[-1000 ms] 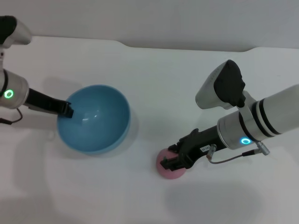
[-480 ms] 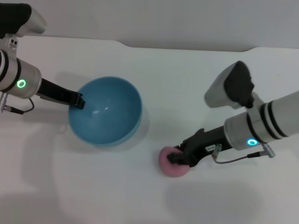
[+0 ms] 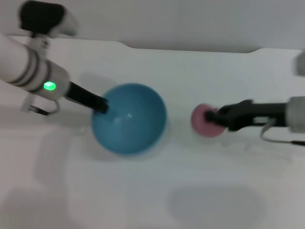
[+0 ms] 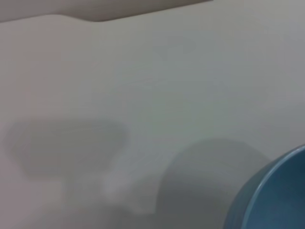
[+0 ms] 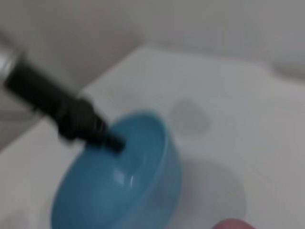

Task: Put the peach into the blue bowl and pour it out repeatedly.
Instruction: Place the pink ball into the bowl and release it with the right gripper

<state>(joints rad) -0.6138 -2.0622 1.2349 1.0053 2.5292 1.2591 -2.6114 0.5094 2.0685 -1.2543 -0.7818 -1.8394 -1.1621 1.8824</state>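
Note:
The blue bowl [image 3: 129, 119] is near the middle of the white table and holds nothing. My left gripper [image 3: 101, 106] is shut on its left rim. In the right wrist view the bowl [image 5: 143, 191] looks tilted, with the left gripper [image 5: 102, 136] clamped over its edge. A slice of the bowl [image 4: 271, 195] also shows in the left wrist view. The pink peach [image 3: 205, 119] is right of the bowl with a gap between them, and my right gripper [image 3: 214, 117] is shut on it from the right. Only the peach's top edge [image 5: 233, 224] shows in the right wrist view.
The white table [image 3: 157, 191] ends at a back edge with a shallow cut-out. A soft shadow [image 3: 214, 205] lies on the table in front of the peach.
The right gripper has carried the peach from the near table up and to the right, level with the bowl. The left gripper has moved the bowl to the right, toward the middle.

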